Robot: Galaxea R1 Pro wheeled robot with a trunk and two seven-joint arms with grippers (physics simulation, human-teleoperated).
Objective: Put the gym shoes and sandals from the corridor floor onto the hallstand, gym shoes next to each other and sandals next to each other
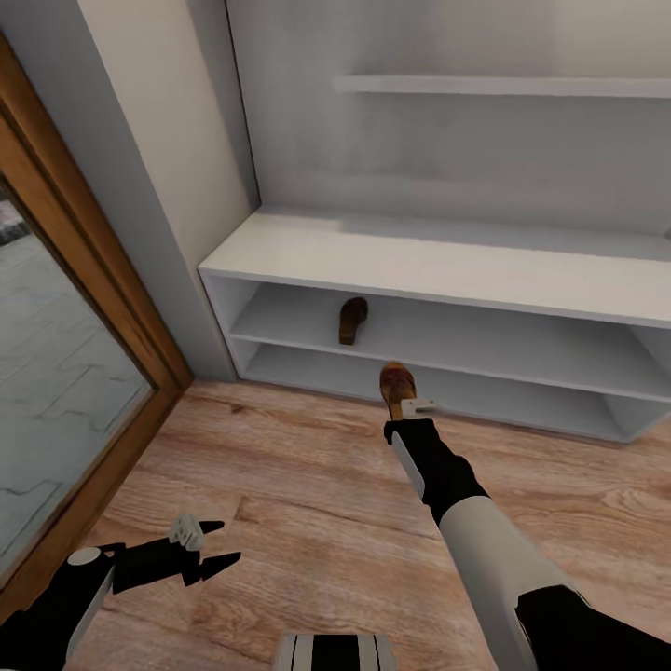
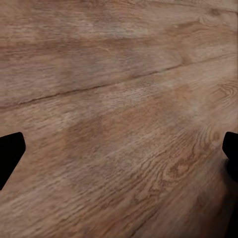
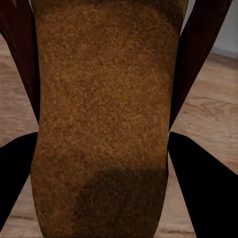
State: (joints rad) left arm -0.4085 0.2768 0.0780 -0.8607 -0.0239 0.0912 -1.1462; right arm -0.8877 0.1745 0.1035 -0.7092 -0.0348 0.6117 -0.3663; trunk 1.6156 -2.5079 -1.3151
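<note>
One sandal (image 1: 352,320) shelved; right jaws grip another (image 1: 397,383).

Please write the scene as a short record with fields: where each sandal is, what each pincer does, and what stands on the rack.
sandal on rack: one sandal stands on the hallstand's upper open shelf, toward its left part
sandal in grip: second sandal held by the right pincer, in front of the lower shelf, above the corridor floor
right pincer: shut on the sandal; the footbed sits between its fingers
left pincer: open, holds nothing, low over the floor
gym shoes: none seen here
hallstand top: bare in the part seen
</note>
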